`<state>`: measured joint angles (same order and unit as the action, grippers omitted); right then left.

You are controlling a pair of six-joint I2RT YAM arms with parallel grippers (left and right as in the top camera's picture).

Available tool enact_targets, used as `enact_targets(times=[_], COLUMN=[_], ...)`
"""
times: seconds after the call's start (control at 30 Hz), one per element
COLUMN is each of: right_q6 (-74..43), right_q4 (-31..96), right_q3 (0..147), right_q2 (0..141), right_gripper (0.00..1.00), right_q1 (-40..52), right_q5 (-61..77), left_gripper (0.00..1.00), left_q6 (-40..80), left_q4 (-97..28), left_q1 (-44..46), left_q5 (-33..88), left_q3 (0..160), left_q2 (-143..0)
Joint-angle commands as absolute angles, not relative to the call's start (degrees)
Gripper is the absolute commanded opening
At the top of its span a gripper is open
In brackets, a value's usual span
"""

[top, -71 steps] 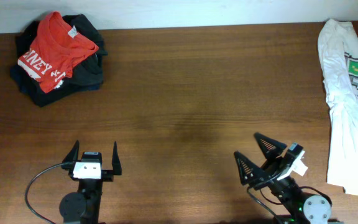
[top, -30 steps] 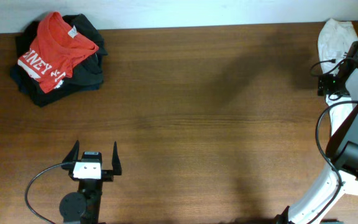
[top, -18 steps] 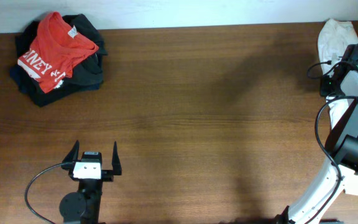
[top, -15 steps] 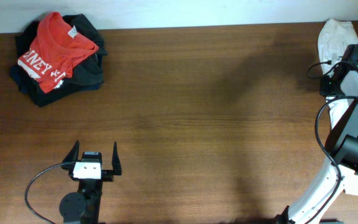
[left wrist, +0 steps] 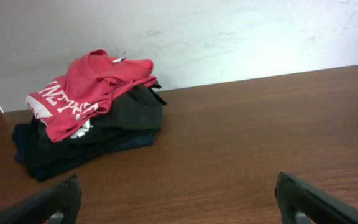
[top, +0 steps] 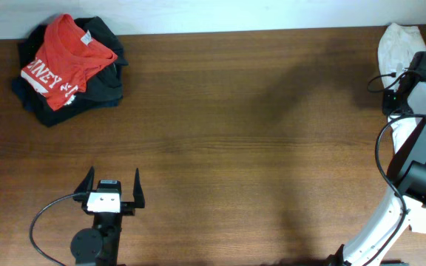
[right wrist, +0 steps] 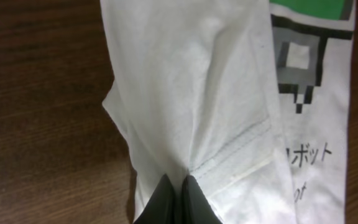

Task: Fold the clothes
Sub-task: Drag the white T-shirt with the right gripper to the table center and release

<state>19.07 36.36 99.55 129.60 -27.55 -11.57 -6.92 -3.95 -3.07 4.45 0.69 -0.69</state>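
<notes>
The clothes, a white T-shirt [top: 399, 41], lie bunched lengthwise along the table's far right edge, mostly hidden under my right arm [top: 414, 155] in the overhead view. The right wrist view shows its cloth [right wrist: 197, 93], with a green-and-black pixel graphic [right wrist: 309, 37] and grey text at the right. My right gripper [right wrist: 180, 182] is shut, pinching a gathered fold of the T-shirt near a seam. Near the front left, my left gripper [top: 113, 174] rests wide open with only bare wood between its fingers [left wrist: 316, 200].
A red shirt with white lettering [top: 65, 55] lies on a heap of dark garments [top: 103, 81] at the back left corner, by the white wall [left wrist: 229, 31]. The brown table [top: 235, 148] runs wide between the two piles.
My right gripper has closed onto a fold of the white T-shirt. Its arm had swung from the front edge to the far right before that. The left arm has not moved.
</notes>
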Motion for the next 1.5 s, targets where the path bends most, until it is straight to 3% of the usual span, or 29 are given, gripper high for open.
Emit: enact_targets(times=[0.0,0.23,0.43,0.63,0.8,0.87,0.93,1.03,1.1,1.33,1.47], right_q6=[16.78,12.78,7.79,-0.19,-10.02,-9.98,-10.0,-9.96,-9.96,-9.89,-8.03], right_q4=[38.76,41.52,41.12,37.85,36.62,36.47,36.86,38.44,41.58,59.57,72.44], right_q3=[103.11,105.82,106.06,106.06,106.06,106.08,106.1,106.1,106.21,106.21,106.06], right_q2=[125.93,119.24,118.43,118.43,118.43,118.43,118.41,117.75,116.29,108.22,107.7], right_gripper=[0.04,0.04,0.04,0.04,0.04,0.23,0.27,0.62,0.95,0.99,0.99], right_q1=[-25.5,-11.07,11.18,33.45,42.89,44.14,44.23,43.83,42.44,26.65,13.41], right_q5=[-12.36,-0.4,7.25,7.55,8.45,11.6,15.4,17.41,17.37,17.1,3.27], left_gripper=[0.99,0.99,0.99,0.99,0.99,0.99,0.99,0.99,0.99,0.99,0.99], left_q6=[-7.62,-7.62,-7.62,-7.62,-7.62,-7.62,-7.62,-7.62,-7.62,-7.62,-7.62], left_q4=[-4.21,-4.21,-4.21,-4.21,-4.21,-4.21,-4.21,-4.21,-4.21,-4.21,-4.21], left_q1=[-3.27,-3.27,-3.27,-3.27,-3.27,-3.27,-3.27,-3.27,-3.27,-3.27,-3.27], left_q5=[4.86,4.86,4.86,4.86,4.86,4.86,4.86,4.86,4.86,4.86,4.86], left_q3=[0.54,0.51,0.54,0.54,0.51,0.51,0.54,0.51,0.51,0.51,0.51], left_q2=[-0.4,-0.4,-0.4,-0.4,-0.4,-0.4,-0.4,-0.4,-0.4,-0.4,-0.4])
